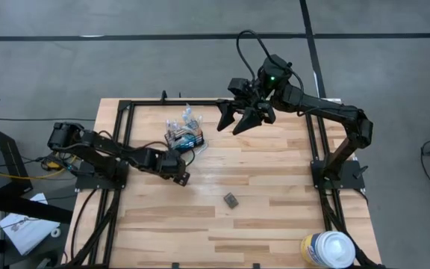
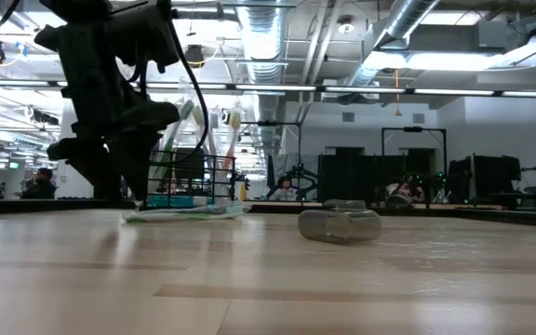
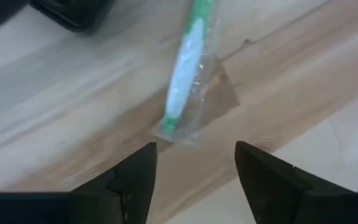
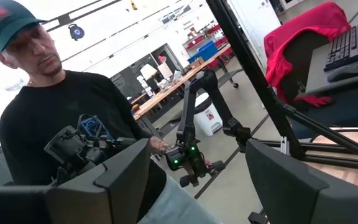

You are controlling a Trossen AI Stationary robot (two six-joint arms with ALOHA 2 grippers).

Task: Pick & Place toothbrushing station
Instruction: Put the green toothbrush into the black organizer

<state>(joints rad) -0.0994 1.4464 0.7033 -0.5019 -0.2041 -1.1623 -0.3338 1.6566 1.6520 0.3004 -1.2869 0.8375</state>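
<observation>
From the table-height camera, bare wood planks fill the near ground; the first thing met is the small dark grey block (image 2: pixel 340 224), lying alone at about 1 o'clock of that view. From above the same block (image 1: pixel 231 199) sits mid-table with free wood all round it, and the large white round canister (image 1: pixel 327 249) stands at the near right corner, close to the table (image 1: pixel 275 172) edge.

Farther in, the left gripper (image 1: pixel 183 176) is down near the board at 6 o'clock of the black wire-mesh caddy (image 1: pixel 184 136). Its fingers (image 3: pixel 135 180) are spread apart and hold nothing; just beyond them lies a green-and-white toothbrush (image 3: pixel 184 68) in a clear wrapper, flat on the wood, apart from the tips. This wrist camera and the low one show that wrapper plainly.

The caddy sits toward the far left of the table, near the black frame rail, brushes and blue-and-white tubes upright in it. In the low view the left arm's dark bulk covers the caddy's (image 2: pixel 198 181) left side.

Farthest, the right gripper (image 1: pixel 234 123) hangs at 3 o'clock of the caddy, well apart, jaws wide and empty. Its wrist camera sees only the room: a person in a dark shirt and a cap (image 4: pixel 55 118).
</observation>
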